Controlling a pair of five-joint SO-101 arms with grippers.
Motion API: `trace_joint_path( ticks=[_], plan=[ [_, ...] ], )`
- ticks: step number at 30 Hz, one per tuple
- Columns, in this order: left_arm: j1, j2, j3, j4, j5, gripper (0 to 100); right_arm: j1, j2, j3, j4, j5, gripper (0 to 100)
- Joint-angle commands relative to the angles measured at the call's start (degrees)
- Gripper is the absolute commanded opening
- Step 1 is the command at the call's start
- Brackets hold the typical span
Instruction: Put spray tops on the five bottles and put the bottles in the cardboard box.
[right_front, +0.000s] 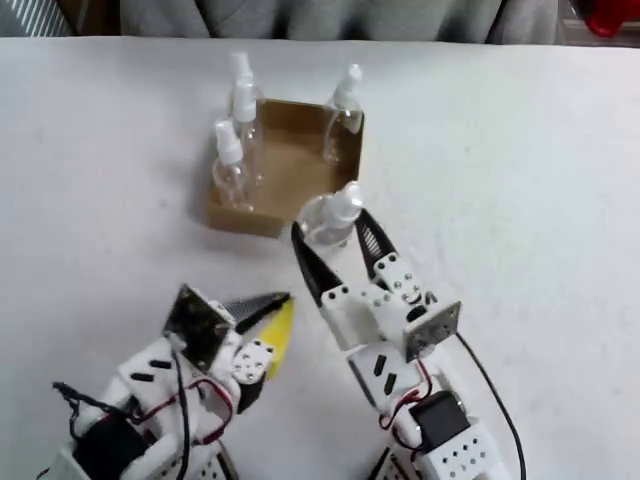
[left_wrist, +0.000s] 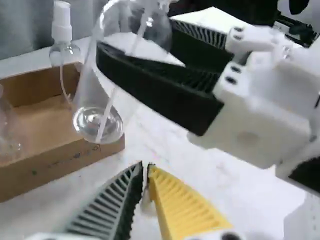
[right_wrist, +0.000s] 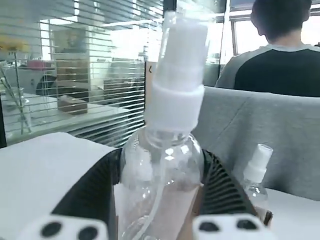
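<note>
Presently your right claw (right_front: 328, 226) clamps the capped bottle (right_front: 332, 214) near upright; the cardboard box (right_front: 290, 170) lies just upper left. Left claw (right_front: 288, 300) closed, empty.

Cardboard box (right_front: 290, 180): brown, shallow, open-topped, on the table. Four clear bottles (right_front: 343, 125) stand upright inside it with white spray tops (right_front: 244, 100) fitted, three in a row along the left side and one in the far right corner. Fifth bottle (right_front: 322, 214): clear, white top on, clamped in the right gripper (right_front: 328, 224) at the box's near right corner.
</note>
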Motion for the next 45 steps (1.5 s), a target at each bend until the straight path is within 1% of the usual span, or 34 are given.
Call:
trace_joint_path(
  ticks=[1, 5, 8, 12, 15, 18, 20, 23, 26, 31, 33, 37, 40, 43, 45],
  plan=[
    [1.45, 0.04, 2.02, -1.85, 0.26, 2, 1.8, 2.59, 0.09, -3.56, -2.02, 1.5],
    [0.75, 0.04, 2.29, -3.6, 0.62, 2, 1.71, 11.65, -0.7, -11.12, -2.2, 1.5],
    [-0.22, 0.04, 3.08, -3.96, 0.62, 2, 1.8, 21.05, -4.31, -14.2, -2.29, 1.5],
    [-0.22, 0.04, 6.77, -6.42, 0.62, 2, 1.8, 31.87, -7.38, -19.91, -5.45, 1.5],
    [-0.13, 0.04, 10.9, -10.2, 0.7, 2, 1.54, 36.0, -7.38, -26.24, -5.89, 1.5],
    [-0.57, 0.04, 14.59, -15.47, 0.7, 2, 0.22, 37.23, -7.12, -27.38, -5.89, 1.5],
    [-1.45, 0.04, 17.41, -19.34, 0.7, 2, -1.01, 37.23, -7.03, -26.24, -5.89, 1.5],
    [-4.79, 0.04, 21.27, -25.76, 0.7, 2, -2.86, 37.23, -7.03, -23.87, -5.98, 1.5],
    [-7.6, 0.04, 23.65, -29.45, 0.7, 2, -3.65, 37.14, -7.12, -22.29, -5.98, 1.5],
    [-10.07, 0.04, 23.74, -29.63, 0.7, 2, -3.74, 36.18, -7.21, -19.3, -5.98, 1.5],
    [-10.24, 0.04, 23.65, -29.54, 0.7, 2, -3.74, 33.71, -7.21, -16.4, -5.98, 1.5],
    [-10.24, 0.04, 23.65, -29.45, 0.7, 2, -4.0, 24.4, -7.21, -6.55, -6.86, 1.5],
    [-10.15, 0.04, 23.65, -29.19, 0.7, 2, -6.37, 15.87, -7.21, 1.36, -8.7, 1.4],
    [-9.01, 0.04, 23.65, -27.43, 0.7, 2, -9.01, 9.71, -7.03, 6.02, -8.7, 1.4],
    [-7.52, 0.04, 23.65, -26.9, 0.53, 2, -9.19, 8.22, -7.03, 6.99, -8.7, 1.4]
  ],
)
